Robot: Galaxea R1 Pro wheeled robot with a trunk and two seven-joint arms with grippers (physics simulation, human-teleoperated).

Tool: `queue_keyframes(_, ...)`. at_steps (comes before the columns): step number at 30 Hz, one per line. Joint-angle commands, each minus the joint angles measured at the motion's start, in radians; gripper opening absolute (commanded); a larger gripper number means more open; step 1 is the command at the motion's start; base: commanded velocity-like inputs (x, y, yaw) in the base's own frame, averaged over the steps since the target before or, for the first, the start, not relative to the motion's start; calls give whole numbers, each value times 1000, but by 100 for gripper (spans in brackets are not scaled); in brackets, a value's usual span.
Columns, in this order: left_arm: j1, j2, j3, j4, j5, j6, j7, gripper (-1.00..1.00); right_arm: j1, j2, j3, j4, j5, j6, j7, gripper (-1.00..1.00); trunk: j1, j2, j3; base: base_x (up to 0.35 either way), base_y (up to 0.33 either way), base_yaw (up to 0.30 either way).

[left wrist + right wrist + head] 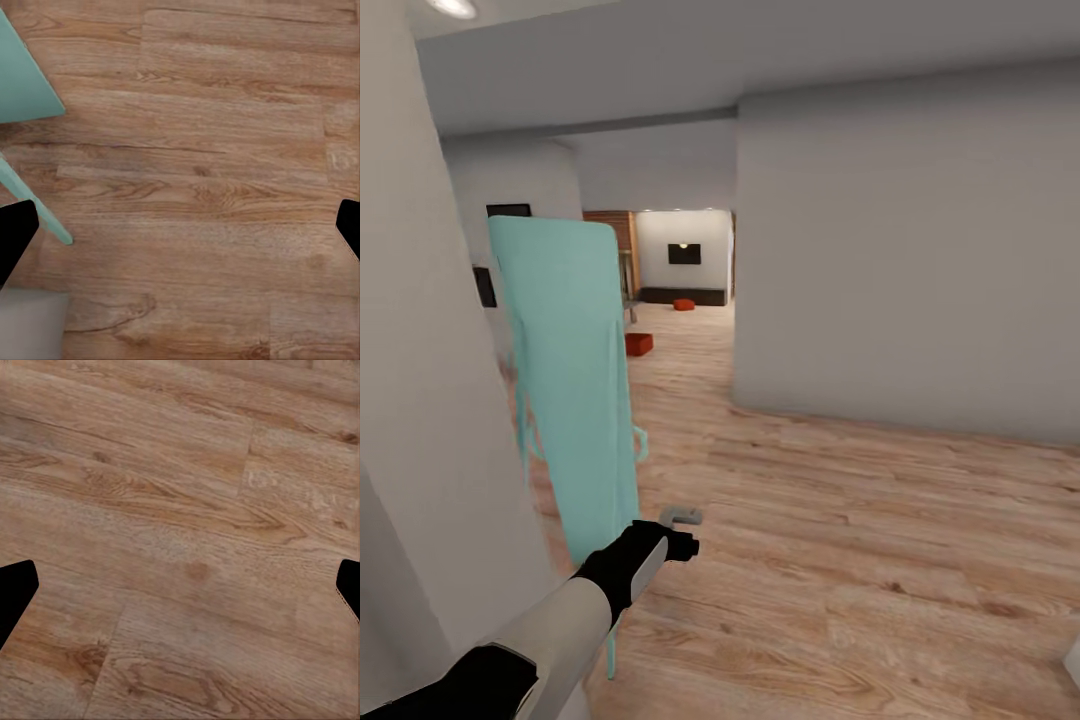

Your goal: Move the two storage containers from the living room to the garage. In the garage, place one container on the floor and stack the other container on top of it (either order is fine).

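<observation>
Containers [639, 344] far beyond left gripper [682, 532]

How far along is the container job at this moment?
Nothing looks done. Two orange-red containers sit on the wood floor far down the hall. Left gripper and right gripper are open, empty. Left: fetching, carrying, stacking.

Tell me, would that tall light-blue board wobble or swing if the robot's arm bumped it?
The teal board would probably wobble or tip rather than swing: it looks like a folded ironing board standing upright. It seems thin, so likely light to push. The left gripper is close beside it, so a bump seems possible.
</observation>
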Motion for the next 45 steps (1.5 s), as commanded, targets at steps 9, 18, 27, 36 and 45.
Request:
queue_keyframes(9, -1, 0, -7, -1, 11, 5, 9, 100, -1, 0, 0, 1, 10, -1, -6, 100, 1, -1, -1, 310, -200, 0)
queue_keyframes(18, -1, 0, -7, -1, 11, 4, 9, 100, -1, 0, 0, 1, 10, -1, -6, 100, 1, -1, -1, 305, -217, 0)
queue_keyframes(27, -1, 0, -5, -1, 11, 4, 9, 100, -1, 0, 0, 1, 10, -1, -7, 100, 1, -1, -1, 309, -176, 0)
queue_keyframes(36, -1, 0, -5, -1, 10, 4, 10, 100, -1, 0, 0, 2, 9, -1, -6, 100, 1, -1, -1, 319, -109, 0)
queue_keyframes(45, -1, 0, -5, -1, 11, 4, 10, 100, -1, 0, 0, 2, 9, -1, -6, 100, 1, -1, -1, 323, -86, 0)
